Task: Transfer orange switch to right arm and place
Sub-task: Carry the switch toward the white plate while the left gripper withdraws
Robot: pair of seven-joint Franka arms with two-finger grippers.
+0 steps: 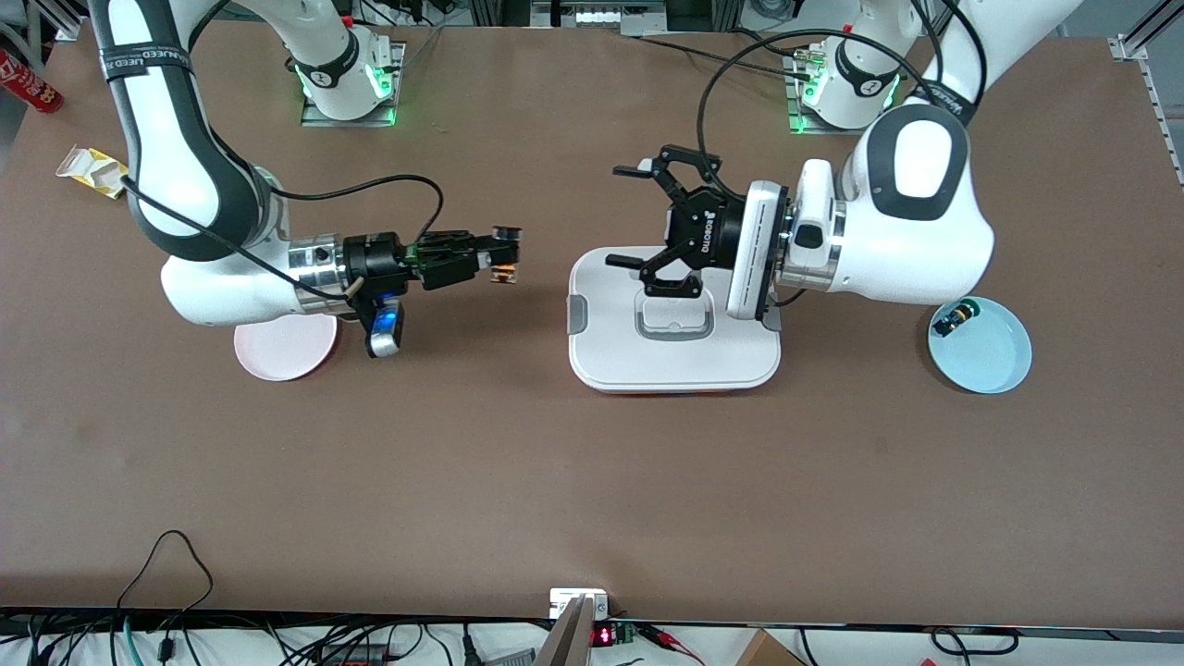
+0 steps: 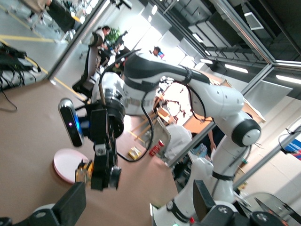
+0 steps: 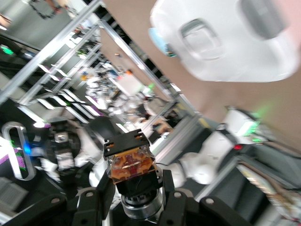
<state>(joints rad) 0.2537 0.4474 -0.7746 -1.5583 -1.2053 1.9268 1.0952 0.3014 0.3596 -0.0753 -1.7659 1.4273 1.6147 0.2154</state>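
The orange switch (image 1: 504, 259) is a small black cylinder with an orange-tan end block. My right gripper (image 1: 502, 252) is shut on it and holds it in the air over bare table, between the pink plate and the white tray. The right wrist view shows the switch (image 3: 131, 165) clamped between the fingers (image 3: 104, 194) of my right gripper (image 3: 136, 197). My left gripper (image 1: 627, 217) is open and empty over the edge of the white tray (image 1: 675, 361), facing the switch a short gap away. In the left wrist view my left gripper (image 2: 138, 207) is spread wide, with the held switch (image 2: 84, 172) ahead of it.
A pink plate (image 1: 277, 356) lies under the right arm's wrist. A light blue bowl (image 1: 994, 356) at the left arm's end holds a similar black part with a green-yellow tip (image 1: 953, 319). A yellow box (image 1: 92, 171) and a red can (image 1: 28, 83) lie at the right arm's end.
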